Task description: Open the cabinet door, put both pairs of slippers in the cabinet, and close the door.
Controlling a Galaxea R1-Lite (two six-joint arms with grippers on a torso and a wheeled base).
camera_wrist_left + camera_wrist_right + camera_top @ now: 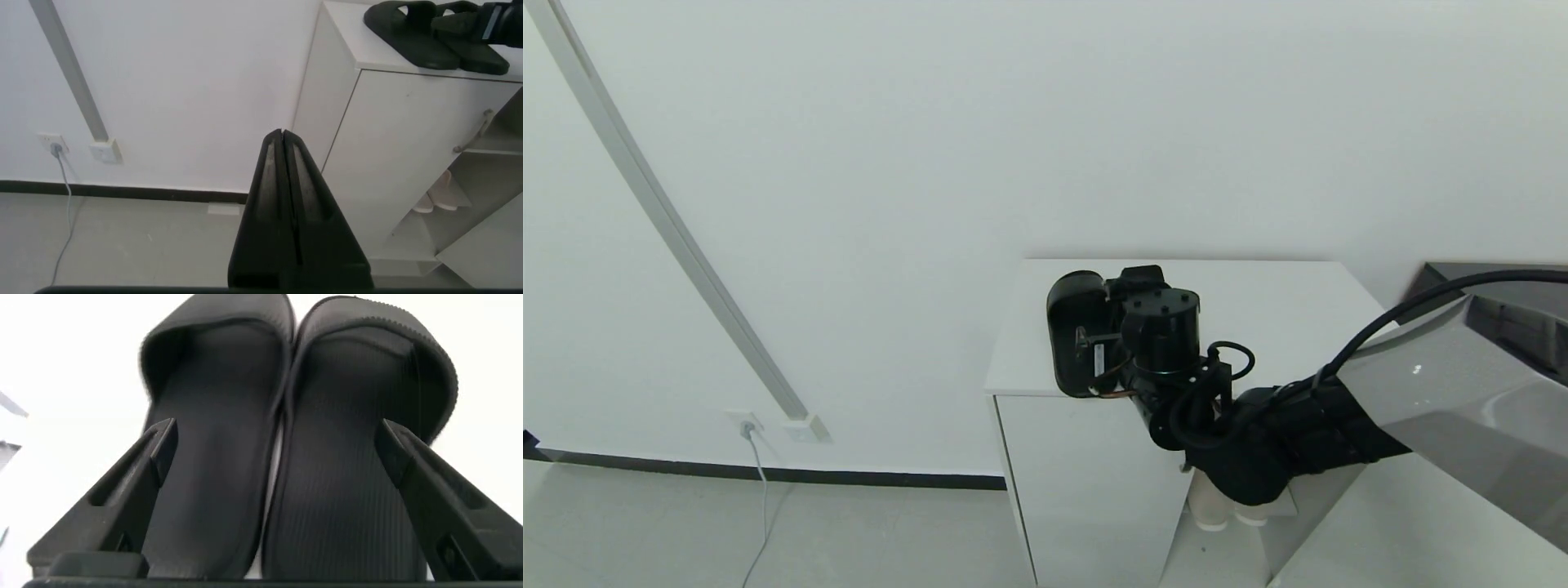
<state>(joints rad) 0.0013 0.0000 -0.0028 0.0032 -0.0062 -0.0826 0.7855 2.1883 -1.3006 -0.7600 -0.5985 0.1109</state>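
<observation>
White laminate cabinet (pixel 392 147), already open, holds a pale pair of slippers (pixel 441 194) low inside. Black ribbed rubber slippers (pixel 343 474) lie on its top, straddled by the wide-open right gripper (pixel 278 429); left gripper (pixel 283 143) closed, empty. Stowing the black pair and shutting the cabinet remain.

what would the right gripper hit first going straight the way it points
The black slippers on the cabinet top, lying between the open fingers of the right gripper; contact looks close.
</observation>
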